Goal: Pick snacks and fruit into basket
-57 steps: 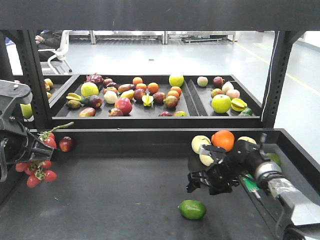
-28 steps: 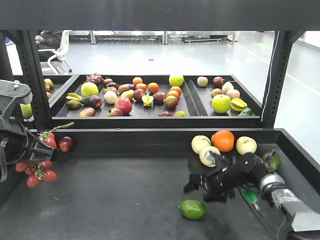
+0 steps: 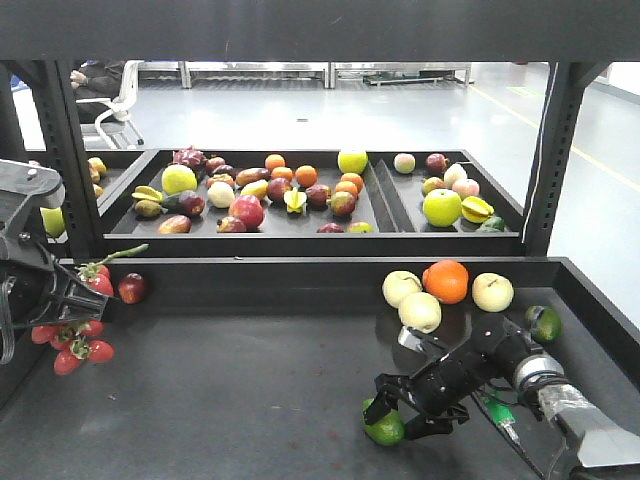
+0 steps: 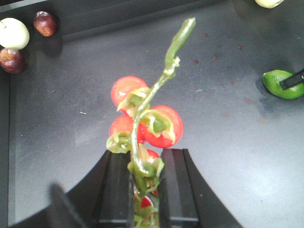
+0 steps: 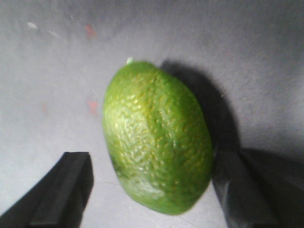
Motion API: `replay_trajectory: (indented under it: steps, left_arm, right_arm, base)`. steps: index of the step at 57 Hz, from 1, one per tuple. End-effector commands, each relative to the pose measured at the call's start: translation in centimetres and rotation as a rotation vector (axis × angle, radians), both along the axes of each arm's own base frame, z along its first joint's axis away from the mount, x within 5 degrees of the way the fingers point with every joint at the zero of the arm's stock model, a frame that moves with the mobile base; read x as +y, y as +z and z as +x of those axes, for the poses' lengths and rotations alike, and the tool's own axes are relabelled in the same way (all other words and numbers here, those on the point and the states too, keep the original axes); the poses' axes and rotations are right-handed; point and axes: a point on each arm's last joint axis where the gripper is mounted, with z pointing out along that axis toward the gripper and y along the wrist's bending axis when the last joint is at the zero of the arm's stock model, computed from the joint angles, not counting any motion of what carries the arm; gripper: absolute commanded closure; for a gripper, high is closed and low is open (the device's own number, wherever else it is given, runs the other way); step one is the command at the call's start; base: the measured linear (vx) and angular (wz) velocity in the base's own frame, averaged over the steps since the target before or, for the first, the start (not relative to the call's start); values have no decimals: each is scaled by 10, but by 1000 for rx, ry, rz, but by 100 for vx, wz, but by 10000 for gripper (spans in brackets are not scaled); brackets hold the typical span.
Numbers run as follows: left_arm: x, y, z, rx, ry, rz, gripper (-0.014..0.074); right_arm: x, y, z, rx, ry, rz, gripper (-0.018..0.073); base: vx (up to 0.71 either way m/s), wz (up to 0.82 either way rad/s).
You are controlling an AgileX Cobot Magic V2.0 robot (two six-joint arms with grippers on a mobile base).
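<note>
Right gripper [image 5: 154, 187] wide astride one fruit [image 5: 156, 137] (left gripper [image 4: 145, 183] tight on one tomato vine [image 4: 142, 114])

Fruit [image 5: 156, 137] bright green, pebbly skin flecked with yellowish dots — paler patch near the lower end. Cherry tomatoes [image 4: 159, 126] glossy red on a light green stem [image 4: 172, 52] with yellow-green calyxes. Counter [image 4: 228, 142] dark grey-black with a few small red specks — orange [image 3: 446, 281] vivid orange, apples [image 3: 420, 311] pale yellow.
</note>
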Motion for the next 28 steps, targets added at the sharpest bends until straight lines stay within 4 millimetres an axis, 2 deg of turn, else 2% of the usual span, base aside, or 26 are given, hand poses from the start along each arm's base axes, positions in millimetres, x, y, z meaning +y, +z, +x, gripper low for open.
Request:
replay_trajectory:
  steps: [1,8,17,28]
  left_arm:
    - [0,26,-5,-139,-2,-25,603]
    - [0,26,-5,-139,-2,-25,603]
    - [0,26,-5,-140,-2,-26,603]
    - [0,26,-5,-140,-2,-26,603]
  right_arm:
    - [15,58,5,-125,17,36,52]
    - [25,60,3,-125,23,38,138]
    - [25,61,1,-57,-42,53,232]
    - [24,62,-1,-23,-41,57,336]
  base:
    - [0,0]
    - [0,0]
    - [0,0]
    - [0,0]
